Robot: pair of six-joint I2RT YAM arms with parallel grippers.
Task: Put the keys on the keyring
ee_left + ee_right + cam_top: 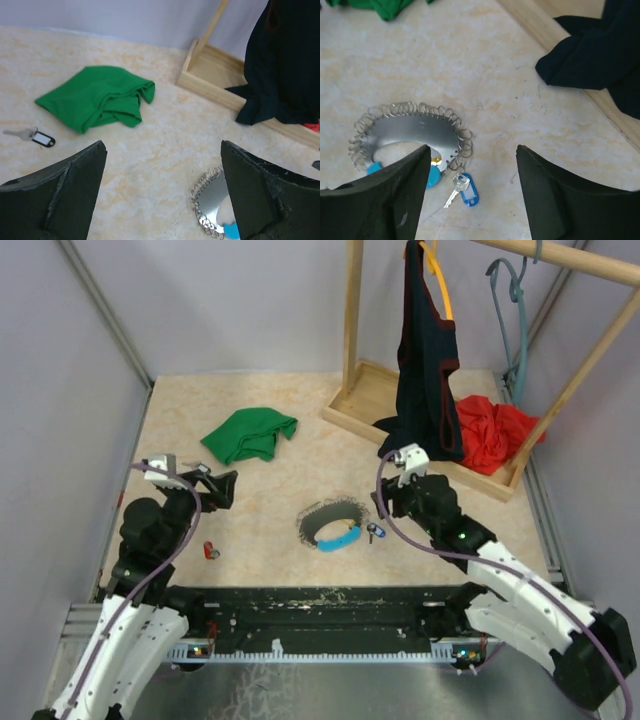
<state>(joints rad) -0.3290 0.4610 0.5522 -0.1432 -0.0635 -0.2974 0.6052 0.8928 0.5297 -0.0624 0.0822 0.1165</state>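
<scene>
**Status: task incomplete.**

1. The keyring (410, 131) lies flat near the desk (260, 490) centre, with its light blue band (340, 540) on the near side.
2. The blue key (465, 191) lies just outside the loop, at the ring's edge next to the band. Whether it is hooked on or only touching cannot be told.
3. A yellow piece (436, 160) is seen at the band, approx. on the loop. It is partly hidden by a finger, so neither its type nor its attachment can be confirmed.
4. The red key (210, 550) lies loose, well apart from the ring, near the left arm.
5. A dark-headed key (42, 139) lies loose beside the green cloth (100, 100), also well apart from the ring.
6. Min. 2 keys are therefore judged left to be fetched and threaded.

**Grippers**

- Left gripper (163, 145): fingers spread wide, nothing held, raised above the desk.
- Right gripper (470, 150): fingers spread, nothing held, positioned over the blue key and ring edge.

**Containers**

- No box or tray for keys is seen.
- Only the rack's wooden base (350, 410) acts as a tray: the red cloth (495, 430) lies in it, and the hem of the dark garment (425, 370) hangs into it.
</scene>
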